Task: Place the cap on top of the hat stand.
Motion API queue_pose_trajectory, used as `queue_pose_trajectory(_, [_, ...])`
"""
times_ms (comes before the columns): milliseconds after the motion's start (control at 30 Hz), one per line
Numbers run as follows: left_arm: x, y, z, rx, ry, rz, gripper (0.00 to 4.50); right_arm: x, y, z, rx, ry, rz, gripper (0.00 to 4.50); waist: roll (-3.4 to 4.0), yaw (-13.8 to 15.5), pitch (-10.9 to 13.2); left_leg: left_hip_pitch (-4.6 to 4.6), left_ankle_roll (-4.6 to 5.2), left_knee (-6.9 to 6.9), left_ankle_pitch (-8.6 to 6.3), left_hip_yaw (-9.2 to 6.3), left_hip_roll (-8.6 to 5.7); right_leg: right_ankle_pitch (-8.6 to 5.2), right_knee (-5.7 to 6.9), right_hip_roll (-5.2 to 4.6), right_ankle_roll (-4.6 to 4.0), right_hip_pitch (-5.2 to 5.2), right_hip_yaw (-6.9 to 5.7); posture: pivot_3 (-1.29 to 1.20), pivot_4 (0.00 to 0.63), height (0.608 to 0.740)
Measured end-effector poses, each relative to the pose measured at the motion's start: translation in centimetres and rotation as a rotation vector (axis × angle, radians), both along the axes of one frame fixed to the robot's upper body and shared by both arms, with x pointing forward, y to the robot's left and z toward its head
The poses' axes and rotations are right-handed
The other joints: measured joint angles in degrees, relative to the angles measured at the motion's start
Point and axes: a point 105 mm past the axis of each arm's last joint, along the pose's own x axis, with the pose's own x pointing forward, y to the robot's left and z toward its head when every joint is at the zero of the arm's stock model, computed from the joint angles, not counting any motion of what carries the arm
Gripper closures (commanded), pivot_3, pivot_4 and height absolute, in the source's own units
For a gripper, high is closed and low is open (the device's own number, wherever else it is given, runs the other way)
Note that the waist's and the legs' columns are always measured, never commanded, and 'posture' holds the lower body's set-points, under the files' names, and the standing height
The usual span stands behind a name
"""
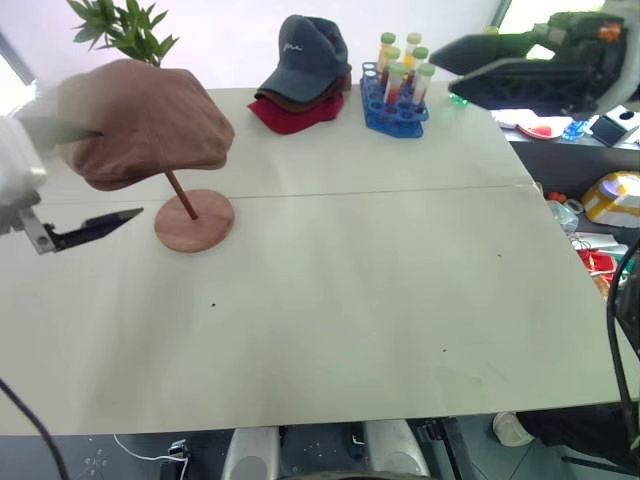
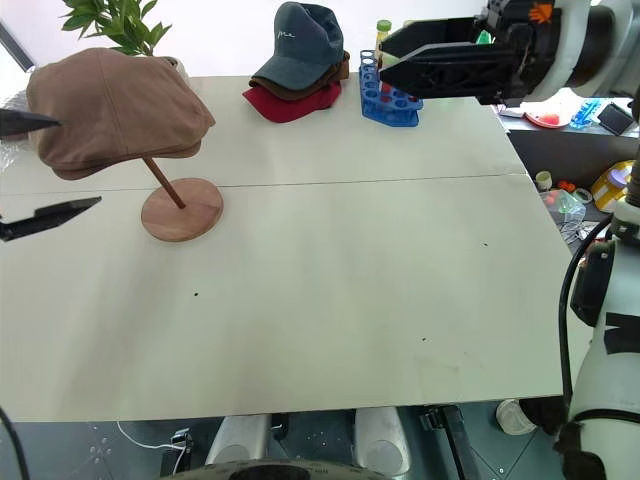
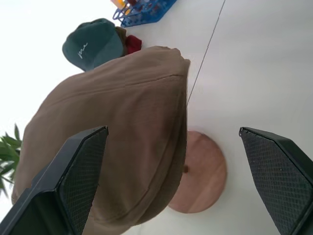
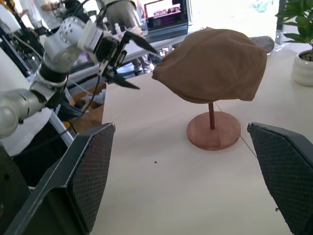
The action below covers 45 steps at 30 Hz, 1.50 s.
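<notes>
The brown flat cap (image 2: pixel 115 110) sits on top of the hat stand (image 2: pixel 181 208), draped over the upper disc so that only the thin slanted rod and the round base disc show beneath it. The stand rests on the white worktop (image 2: pixel 350 290) near its left edge, toward the far left corner, just in front of the seam that runs across the surface.

The left gripper (image 2: pixel 25 170) hovers beside the cap at the worktop's left edge. Its jaws are spread wide, one black finger level with the cap's crown and the other lower, near the base disc; neither finger touches the cap or the stand, and nothing is held.

The right gripper (image 2: pixel 392 60) is raised above the far right part of the worktop, pointing toward the left, well apart from the cap. Its jaws stand released and empty, as the right wrist view shows, with both fingers far apart.

Along the far edge lie a dark grey baseball cap (image 2: pixel 300 45) stacked on a red cap (image 2: pixel 285 103), with a blue test tube rack (image 1: pixel 395 95) just beside them. A green potted plant (image 2: pixel 115 22) stands at the far left corner behind the stand.
</notes>
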Motion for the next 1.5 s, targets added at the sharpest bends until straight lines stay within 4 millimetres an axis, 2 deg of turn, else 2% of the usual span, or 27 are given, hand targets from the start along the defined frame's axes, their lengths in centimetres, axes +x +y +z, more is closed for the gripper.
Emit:
queue_pose_trajectory(167, [-0.3,-0.6,-1.6,0.098,-0.093,0.015,0.0,-0.2,0.1,0.3,0.001,0.009,0.014,0.05,-0.01,0.12,-0.01,0.07,0.0,0.05,0.0,0.02,0.09,0.06,0.02,0.12,-0.04,0.02,0.07,0.0,0.15,0.728])
queue_pose_trajectory(300, [0.5,-0.4,-1.7,0.173,-0.246,0.063,0.0,-0.4,0.4,0.1,-0.017,0.003,0.022,0.05,0.0,0.19,-0.02,0.09,0.0,0.1,0.0,0.07,0.13,0.13,0.03,0.15,-0.03,0.03,0.12,0.0,0.15,0.728])
queue_pose_trajectory(500, [2.5,0.3,-2.2,0.26,-0.443,0.15,0.0,-0.4,0.5,0.1,-0.021,0.002,0.021,0.05,-0.01,0.24,-0.02,0.08,0.01,0.13,0.0,0.17,0.16,0.17,0.04,0.15,0.02,0.01,0.22,0.0,0.15,0.728])
queue_pose_trajectory(633, [3.7,0.3,-3.6,0.295,-0.484,0.178,0.0,-0.4,0.6,0.0,-0.033,0.0,0.025,0.05,-0.02,0.25,-0.03,0.08,0.01,0.13,0.0,0.24,0.18,0.2,0.04,0.15,0.06,0.0,0.28,0.0,0.15,0.728])
queue_pose_trajectory(700, [4.2,0.2,-3.7,0.281,-0.519,0.198,0.0,-0.5,0.7,-0.1,-0.04,-0.005,0.027,0.05,-0.02,0.27,-0.03,0.08,0.01,0.14,0.0,0.25,0.19,0.21,0.06,0.15,0.08,-0.01,0.29,0.0,0.15,0.728])
queue_pose_trajectory(800, [4.8,-0.3,-3.5,0.268,-0.565,0.207,0.0,-0.5,0.8,-0.2,-0.045,-0.005,0.025,0.05,-0.03,0.28,-0.06,0.09,0.01,0.18,0.0,0.26,0.22,0.29,0.08,0.17,0.19,0.0,0.3,0.0,0.15,0.728])
queue_pose_trajectory(933, [5.3,-1.1,-4.3,0.263,-0.565,0.203,0.0,-0.4,0.8,-0.4,-0.049,-0.001,0.021,0.05,-0.03,0.28,-0.06,0.08,0.02,0.18,0.01,0.26,0.23,0.31,0.1,0.18,0.22,-0.02,0.3,0.0,0.15,0.728])
queue_pose_trajectory(1133, [5.2,-3.2,-3.2,0.276,-0.652,0.177,0.0,-0.5,1.0,-0.7,-0.062,-0.002,0.023,0.05,-0.04,0.29,-0.07,0.09,0.02,0.23,0.01,0.28,0.22,0.33,0.13,0.2,0.26,0.0,0.32,0.0,0.15,0.728])
queue_pose_trajectory(1233, [5.3,-3.2,-3.4,0.275,-0.655,0.197,0.77,-0.4,1.0,-1.1,-0.069,-0.002,0.023,0.0,-0.04,0.28,-0.07,0.09,0.03,0.25,0.01,0.27,0.23,0.34,0.15,0.23,0.27,0.0,0.32,0.0,0.15,0.728])
queue_pose_trajectory(1267, [5.2,-3.2,-3.4,0.27,-0.657,0.197,1.4,-0.4,1.0,-1.2,-0.071,-0.002,0.024,0.0,-0.04,0.31,-0.07,0.09,0.03,0.26,0.01,0.27,0.23,0.34,0.16,0.23,0.27,0.0,0.33,0.0,0.15,0.728])
queue_pose_trajectory(1300, [5.2,-3.3,-3.5,0.267,-0.658,0.198,1.8,-0.3,0.9,-1.3,-0.072,0.001,0.023,0.0,-0.05,0.32,-0.07,0.07,0.03,0.3,0.0,0.27,0.23,0.34,0.16,0.23,0.27,0.01,0.33,0.0,0.15,0.728])
queue_pose_trajectory(1433, [5.0,-2.9,-3.9,0.277,-0.647,0.21,3.94,-0.3,1.0,-1.5,-0.079,0.002,0.025,0.0,-0.04,0.31,-0.07,0.03,0.16,0.56,-0.08,0.28,0.29,0.34,0.23,0.25,0.27,0.04,0.33,0.0,0.15,0.728])
queue_pose_trajectory(1467, [5.0,-2.8,-3.9,0.277,-0.648,0.213,4.4,-0.3,1.0,-1.5,-0.079,0.001,0.026,0.0,-0.04,0.31,-0.07,0.03,0.15,0.59,-0.09,0.28,0.3,0.34,0.23,0.25,0.27,0.05,0.33,0.0,0.15,0.728])
queue_pose_trajectory(1500, [4.9,-2.7,-3.9,0.278,-0.649,0.215,4.46,-0.3,1.0,-1.5,-0.079,-0.003,0.028,0.0,-0.04,0.31,-0.07,0.03,0.15,0.63,-0.09,0.28,0.31,0.33,0.22,0.24,0.23,0.08,0.33,0.0,0.15,0.728])
